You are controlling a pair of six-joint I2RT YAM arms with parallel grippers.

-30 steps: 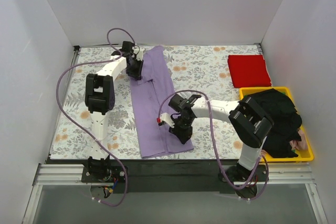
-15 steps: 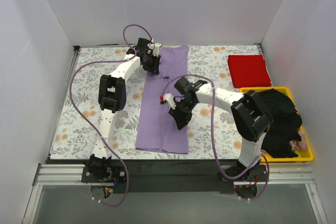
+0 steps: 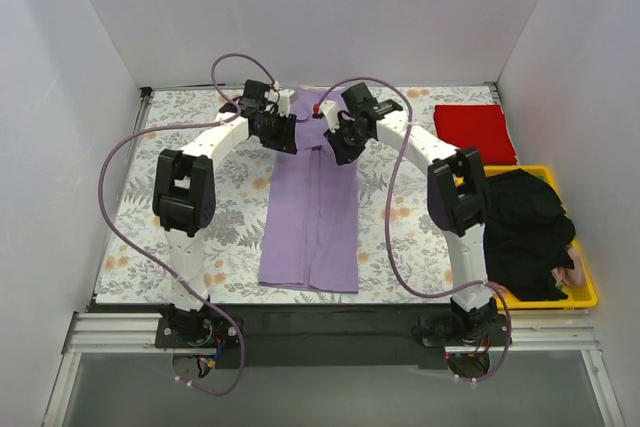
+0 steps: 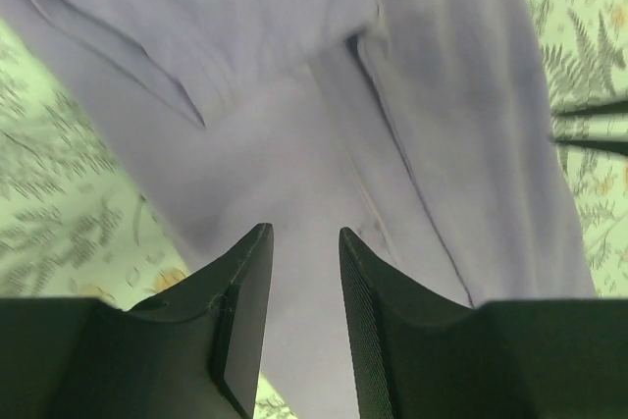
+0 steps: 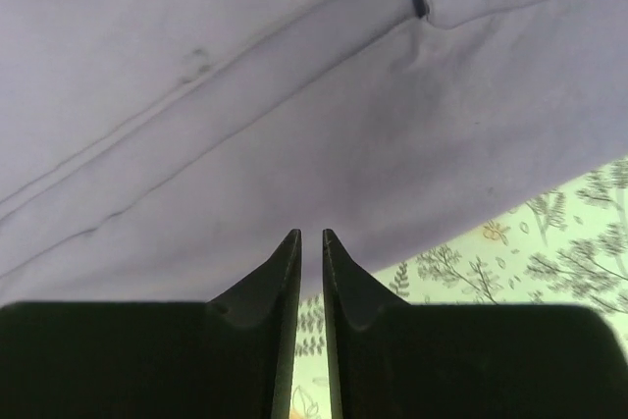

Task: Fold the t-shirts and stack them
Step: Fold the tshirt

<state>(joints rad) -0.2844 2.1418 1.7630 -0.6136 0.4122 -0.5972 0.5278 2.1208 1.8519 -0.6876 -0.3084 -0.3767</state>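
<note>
Lavender t-shirt (image 3: 310, 227), folded lengthwise; left pincer (image 4: 304, 233) apart, right pincer (image 5: 311, 235) barely apart, both empty above its far end; likely risk: pinching one layer only, dragging the fold open.

No legible writing in any view.
The lavender t-shirt (image 3: 310, 217), the red t-shirt (image 3: 474, 133), the floral cloth (image 3: 235, 227) and the yellow tray (image 3: 590, 297) show no readable letters, numbers, labels or brand marks; both wrist views show only plain and floral cloth.

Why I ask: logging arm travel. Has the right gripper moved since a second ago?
Yes. The right gripper moved toward the far wall, now about level with the red t-shirt.
</note>
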